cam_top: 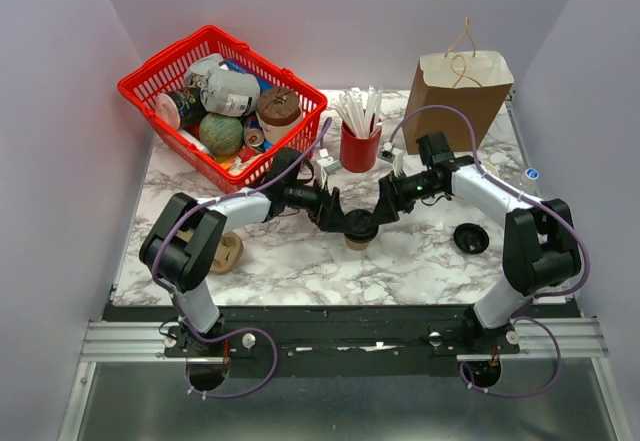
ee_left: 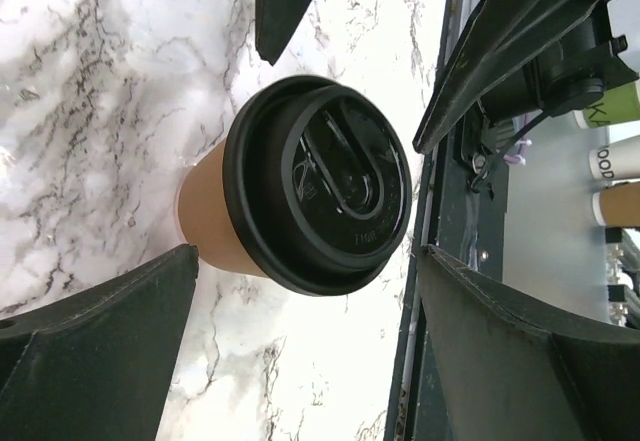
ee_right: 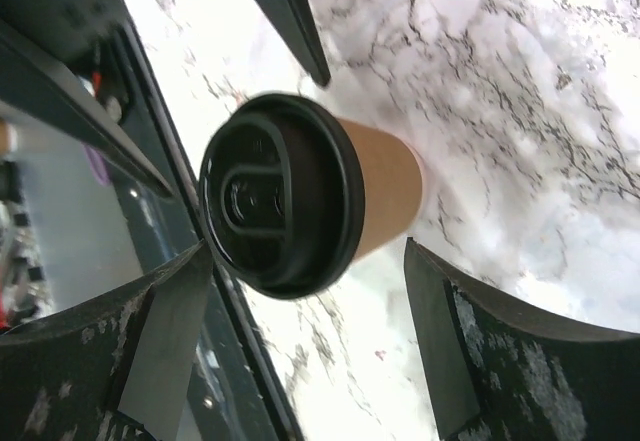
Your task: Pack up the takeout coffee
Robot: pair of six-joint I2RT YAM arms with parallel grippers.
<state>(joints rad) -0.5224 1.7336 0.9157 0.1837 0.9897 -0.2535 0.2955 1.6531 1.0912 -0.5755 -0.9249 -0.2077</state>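
Observation:
The takeout coffee (cam_top: 357,229), a small brown paper cup with a round black lid, stands upright on the marble table near the middle. My left gripper (cam_top: 338,221) reaches it from the left and my right gripper (cam_top: 381,211) from the right, their fingertips close over the lid. In the left wrist view the coffee (ee_left: 318,186) lies just beyond my open left gripper (ee_left: 310,261), untouched. In the right wrist view the coffee (ee_right: 290,196) lies just beyond my open right gripper (ee_right: 305,261). Neither holds anything.
A brown paper bag (cam_top: 458,96) stands open at the back right. A red straw cup (cam_top: 360,147) is behind the coffee. A red basket (cam_top: 160,86) of items fills the back left. A loose black lid (cam_top: 470,238) lies right, a tan cardboard cup (cam_top: 226,253) carrier left.

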